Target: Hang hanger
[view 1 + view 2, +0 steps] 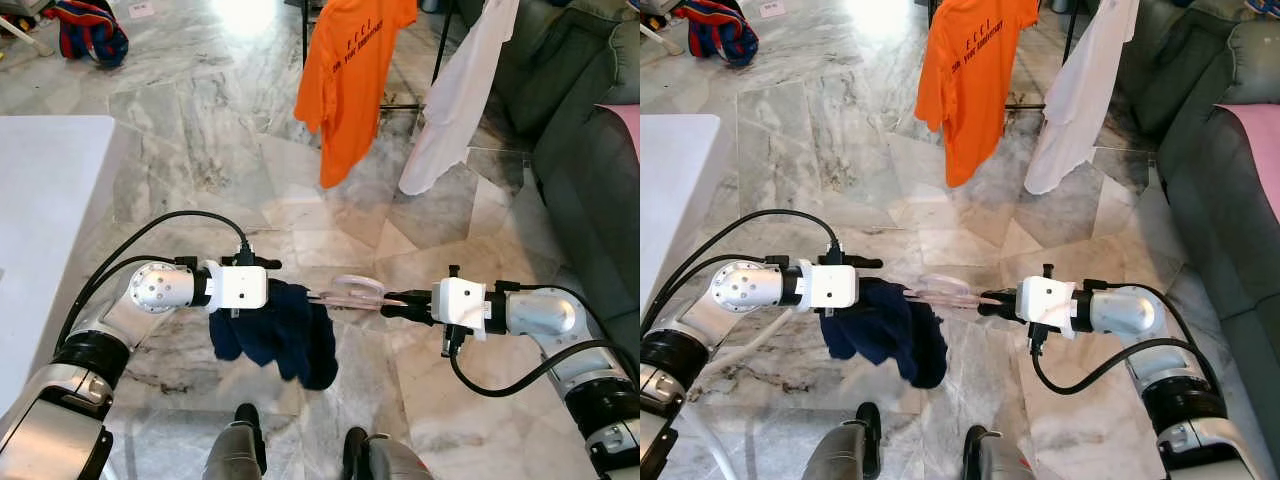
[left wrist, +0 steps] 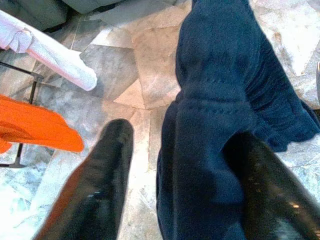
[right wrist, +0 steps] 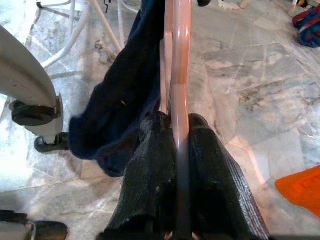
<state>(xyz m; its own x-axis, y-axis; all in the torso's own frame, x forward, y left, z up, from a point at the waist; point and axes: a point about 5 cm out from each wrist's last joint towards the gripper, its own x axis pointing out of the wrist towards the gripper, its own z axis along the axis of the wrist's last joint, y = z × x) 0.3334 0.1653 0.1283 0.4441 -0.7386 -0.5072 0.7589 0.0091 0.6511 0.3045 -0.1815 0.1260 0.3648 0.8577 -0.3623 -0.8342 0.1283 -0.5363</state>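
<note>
Arms level, inward: right gripper (image 3: pixel 175 165) clamps hanger (image 1: pixel 352 291).

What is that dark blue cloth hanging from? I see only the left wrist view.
Observer: A pale pink hanger, which passes through the navy garment.
Operator: Who holds the hanger?
Observer: The right hand is shut on its end.
Operator: Where could it be hung?
Observer: Ahead stands a black rack carrying an orange T-shirt and a white garment.
Operator: And my left hand?
Observer: It is beside the navy garment, fingers apart.
</note>
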